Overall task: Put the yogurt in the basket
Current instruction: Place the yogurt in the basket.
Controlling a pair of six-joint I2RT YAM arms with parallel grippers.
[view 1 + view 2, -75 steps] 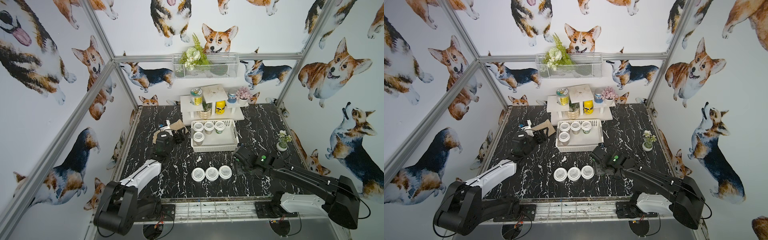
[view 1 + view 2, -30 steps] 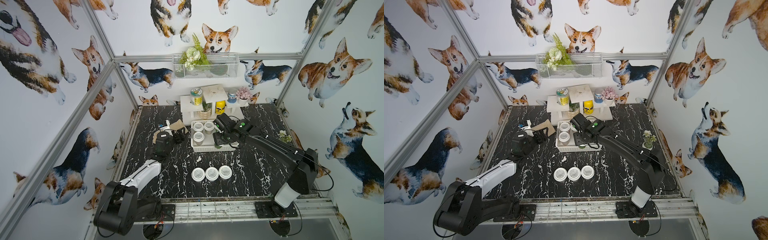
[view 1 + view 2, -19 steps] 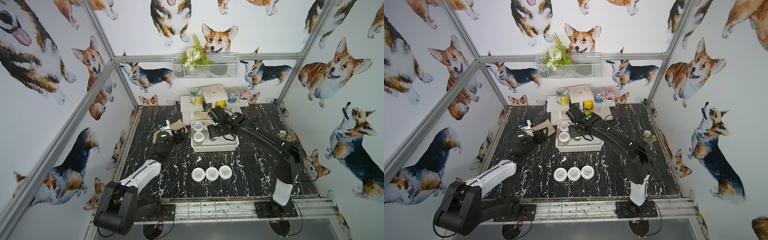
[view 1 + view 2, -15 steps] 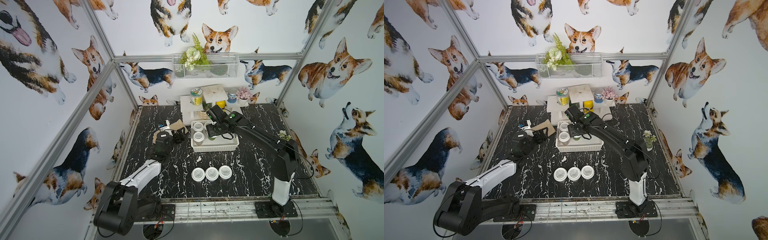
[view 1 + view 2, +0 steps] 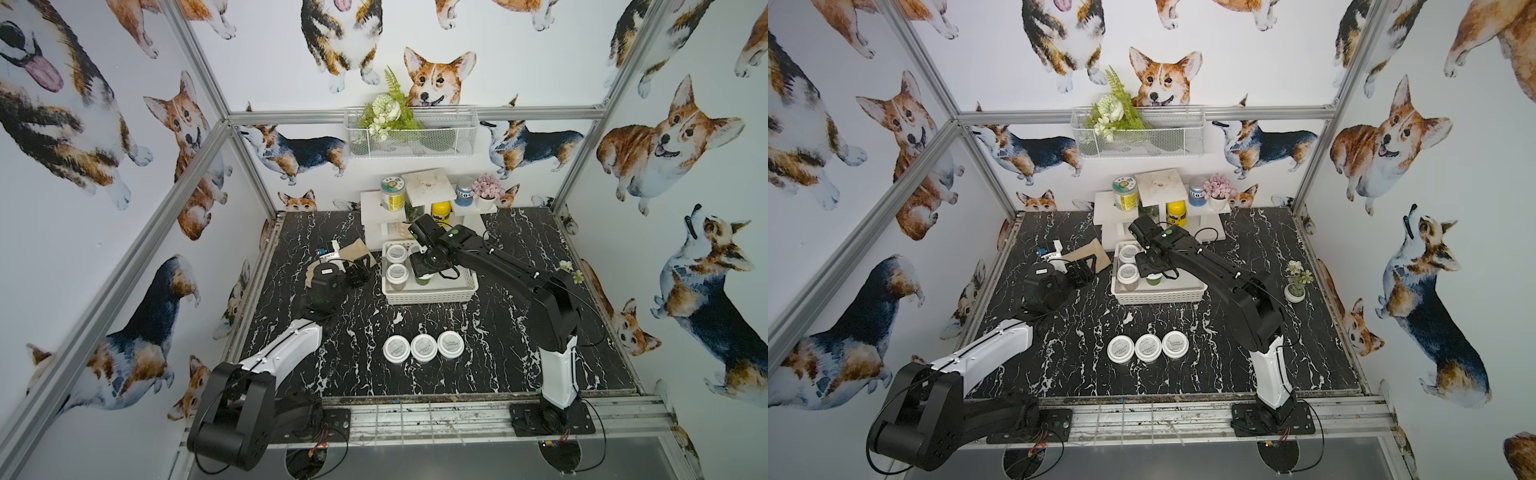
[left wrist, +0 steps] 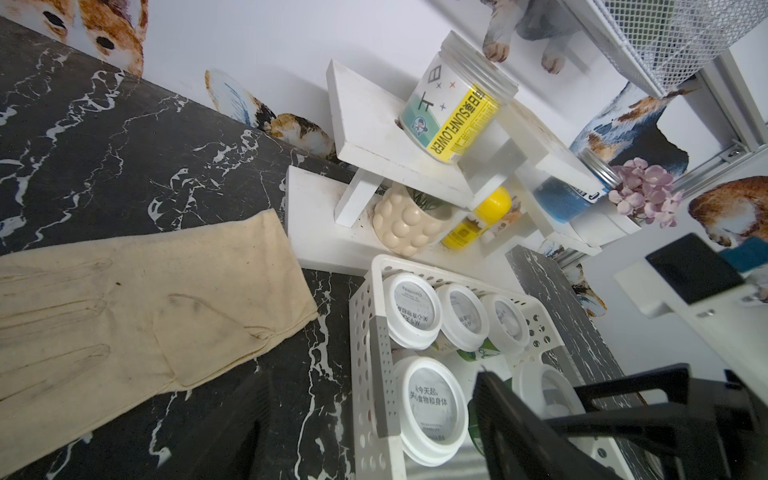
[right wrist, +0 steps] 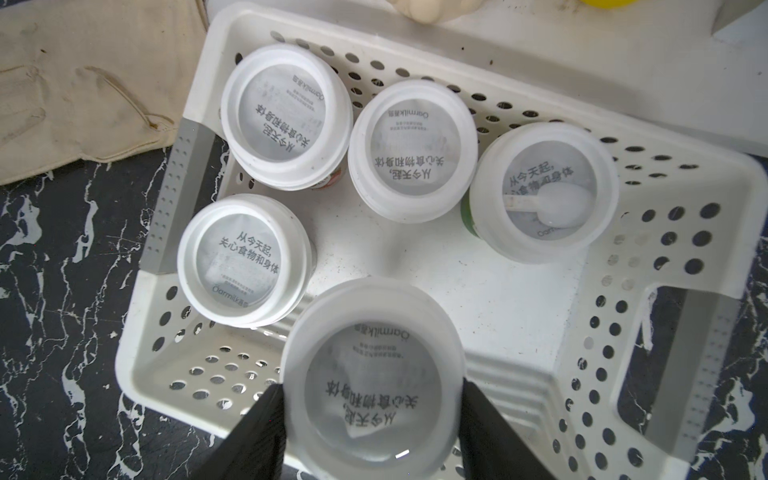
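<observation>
We count eight yogurt jars (image 7: 411, 151), five at the one white basket (image 7: 498, 291), three rowed low-centre in both top views, plus one glove (image 6: 124, 311).

I count eight yogurt jars (image 7: 411, 149), all small and clear, with wide white lids printed in grey, all upright. Four stand inside the basket (image 5: 430, 296), a shallow white plastic one with perforated walls and a solid floor. Three of them line its far wall and one (image 7: 243, 259) stands in front of them at the left end. A fifth (image 7: 372, 378) is clamped at the lid by my right claw (image 7: 372, 415) over the basket's near side; I can't tell whether it touches the floor. The last three (image 5: 424, 347) sit in a touching row on the table (image 5: 519, 357), well apart from the basket.
</observation>
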